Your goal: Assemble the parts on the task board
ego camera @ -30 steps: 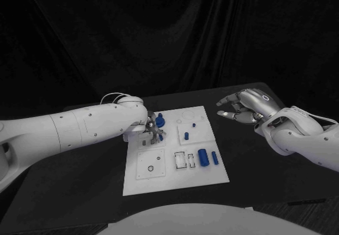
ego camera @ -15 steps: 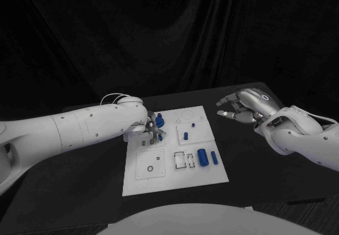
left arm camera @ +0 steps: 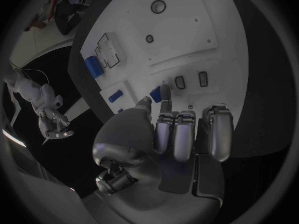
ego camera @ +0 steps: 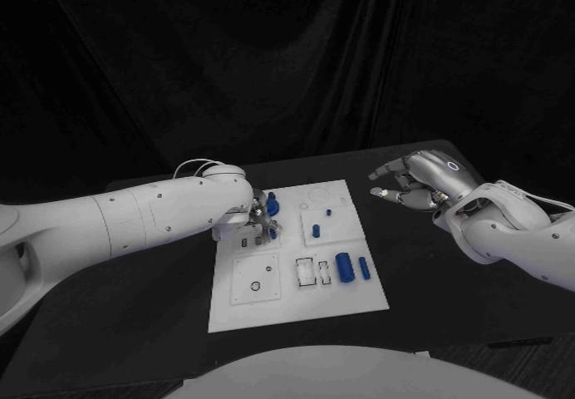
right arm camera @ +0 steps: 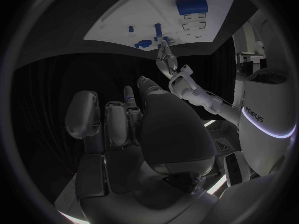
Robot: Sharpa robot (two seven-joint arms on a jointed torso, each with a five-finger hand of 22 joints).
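The white task board (ego camera: 300,293) lies in the middle of the black table. My left hand (ego camera: 257,222) is over the board's far left part and pinches a small blue part (left arm camera: 156,93) between thumb and a finger, raised above the board (left arm camera: 187,30). Another blue part (ego camera: 272,202) stands just behind that hand. Two blue cylinders (ego camera: 345,267) lie near the board's right edge, and blue pegs (ego camera: 316,230) stand upright mid-board. My right hand (ego camera: 415,179) hovers off the board's far right corner, its fingers loosely curved and holding nothing.
Small rectangular slots (ego camera: 307,272) and a round hole (ego camera: 255,286) mark the board's near half. The black table (ego camera: 467,283) lies bare to the right of the board. A dark curtain hangs behind the table.
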